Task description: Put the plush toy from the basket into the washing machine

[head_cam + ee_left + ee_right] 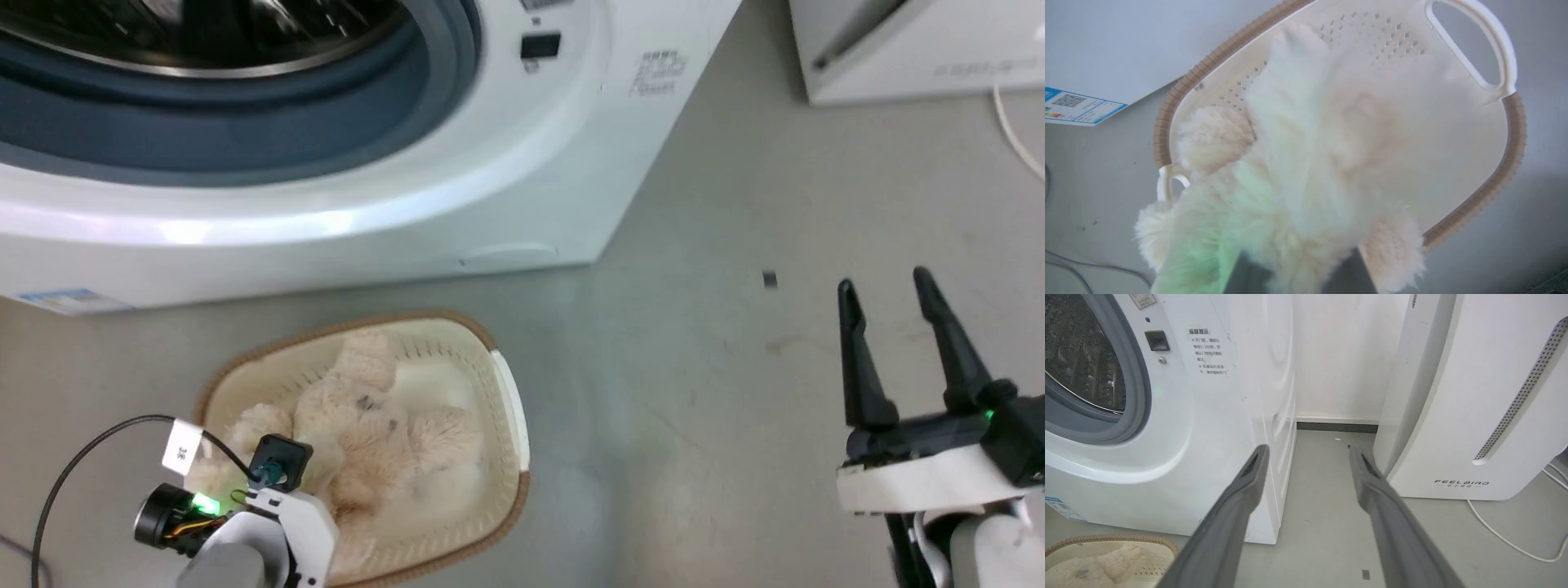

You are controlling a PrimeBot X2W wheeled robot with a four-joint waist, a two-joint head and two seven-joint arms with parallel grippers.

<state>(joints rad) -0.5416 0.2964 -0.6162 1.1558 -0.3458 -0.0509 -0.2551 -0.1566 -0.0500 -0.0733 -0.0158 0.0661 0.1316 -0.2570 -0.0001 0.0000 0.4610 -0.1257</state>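
fur of the fluffy beige-tan plush toy (1306,163) is being pushed aside by the two dark fingers (1247,277) of the left gripper (1296,271), which are sunk into its near end. a tuft is lying between them, but whether it is being pinched cannot be told. the toy is being cradled by the cream-white perforated plastic basket (1515,143) with a brown rim, set on the grey floor (735,367) just before the large white front-loading washing machine (490,188). stubby limbs and small dark spots are being shown in the head view, where those fingers are being hidden by the wrist. the right gripper (883,280) is being held spread and empty, well apart from the basket. a white appliance lettered feelbird (1474,396) is being shown in its wrist view.
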